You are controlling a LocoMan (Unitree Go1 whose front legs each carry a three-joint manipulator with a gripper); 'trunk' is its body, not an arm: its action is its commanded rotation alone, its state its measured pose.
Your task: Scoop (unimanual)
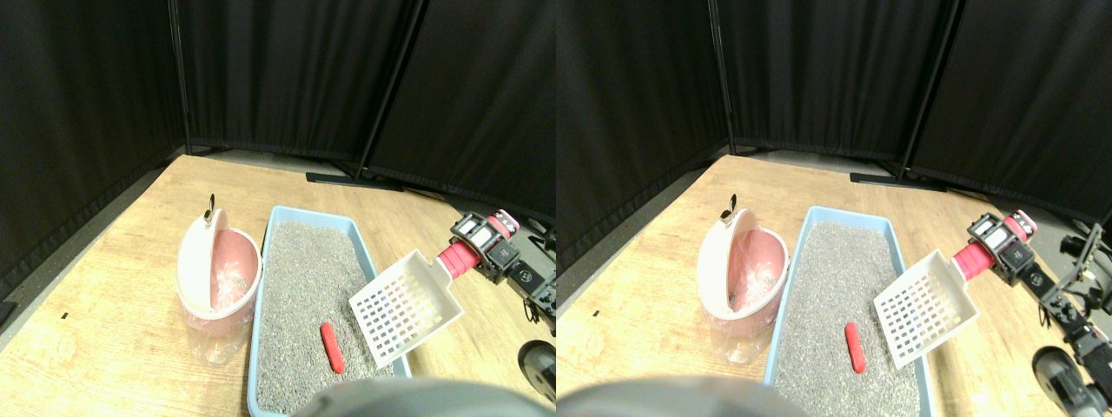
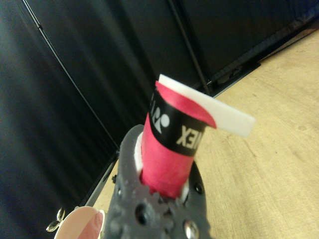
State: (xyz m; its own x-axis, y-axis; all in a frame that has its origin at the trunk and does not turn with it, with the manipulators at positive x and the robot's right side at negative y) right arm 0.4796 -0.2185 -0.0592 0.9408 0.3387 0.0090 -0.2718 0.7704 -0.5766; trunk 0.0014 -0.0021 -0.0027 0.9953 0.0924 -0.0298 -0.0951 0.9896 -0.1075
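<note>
Right gripper (image 1: 478, 248), fingers clamped on the white slotted scoop (image 1: 405, 306), hovered over grey litter (image 1: 304, 295); next, dip under the red cylinder (image 1: 332, 347)

The robot's right manipulator (image 1: 530, 282) reaches in from the lower right, its dark linked arm angled up and to the left. The right gripper (image 1: 483, 246) sits raised at the arm's end, its jaws closed around the red-wrapped handle (image 1: 458, 258); in the wrist view the handle (image 2: 167, 149) rises straight out of the dark jaw frame.
</note>
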